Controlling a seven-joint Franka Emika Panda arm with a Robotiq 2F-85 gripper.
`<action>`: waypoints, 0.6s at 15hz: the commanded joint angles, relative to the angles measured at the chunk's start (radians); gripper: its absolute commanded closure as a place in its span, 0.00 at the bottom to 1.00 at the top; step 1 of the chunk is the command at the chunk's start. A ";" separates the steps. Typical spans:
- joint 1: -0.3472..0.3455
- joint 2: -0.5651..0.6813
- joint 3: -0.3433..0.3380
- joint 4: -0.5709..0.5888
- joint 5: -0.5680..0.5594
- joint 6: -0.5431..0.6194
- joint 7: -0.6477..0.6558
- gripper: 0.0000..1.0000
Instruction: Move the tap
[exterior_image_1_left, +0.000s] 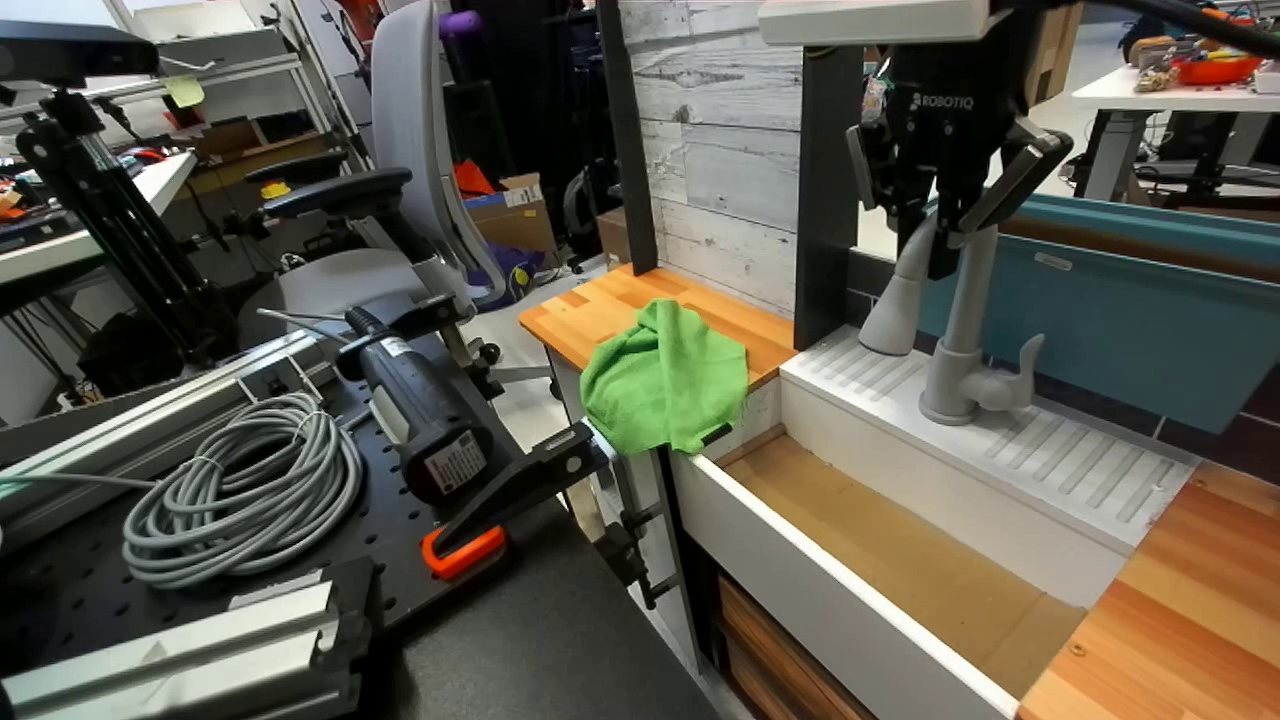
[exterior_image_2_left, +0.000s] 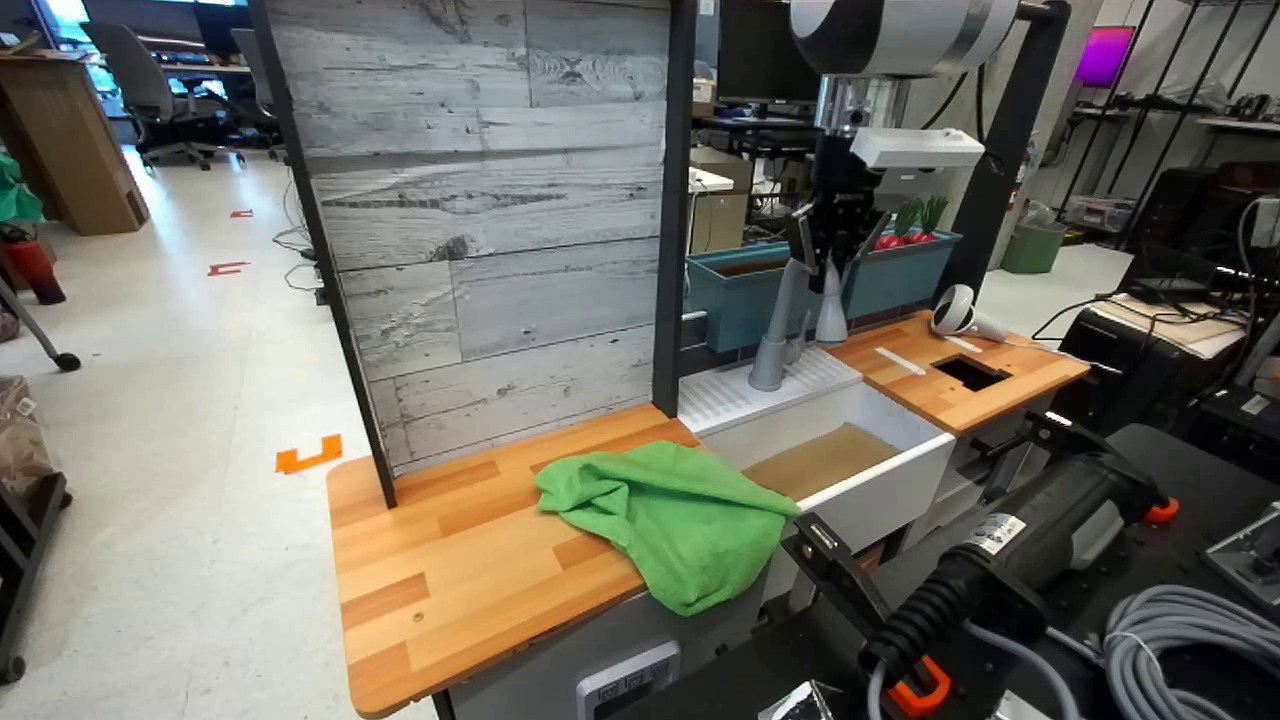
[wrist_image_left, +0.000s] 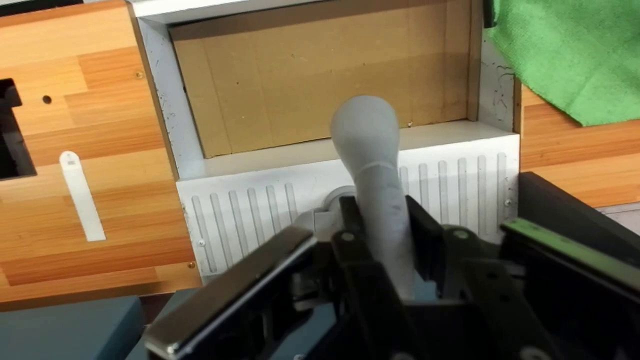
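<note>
The matte grey tap stands upright on the white ridged ledge behind the sink (exterior_image_1_left: 840, 575), in both exterior views (exterior_image_1_left: 968, 310) (exterior_image_2_left: 768, 362). Its small side lever (exterior_image_1_left: 1028, 370) sticks out near the base. In the wrist view the spout (wrist_image_left: 367, 132) points over the sink, and the base is partly hidden under it. My gripper (exterior_image_1_left: 930, 245) is at the top of the gooseneck, also seen in an exterior view (exterior_image_2_left: 818, 278). In the wrist view its black fingers (wrist_image_left: 382, 215) are closed on both sides of the spout's neck and appear to touch it.
A teal planter (exterior_image_1_left: 1120, 310) stands close behind the tap. A dark post (exterior_image_2_left: 672, 230) and a wood-look panel (exterior_image_2_left: 480, 230) rise beside the sink. A green cloth (exterior_image_2_left: 690, 530) lies on the wooden counter (exterior_image_2_left: 440, 560). Cardboard (wrist_image_left: 310, 75) lines the sink's bottom.
</note>
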 joint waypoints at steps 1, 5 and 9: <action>0.011 -0.077 -0.069 -0.056 -0.085 -0.102 -0.016 0.50; 0.029 -0.105 -0.079 -0.123 -0.068 -0.008 0.068 0.22; -0.002 -0.158 -0.033 -0.218 0.038 0.042 0.099 0.00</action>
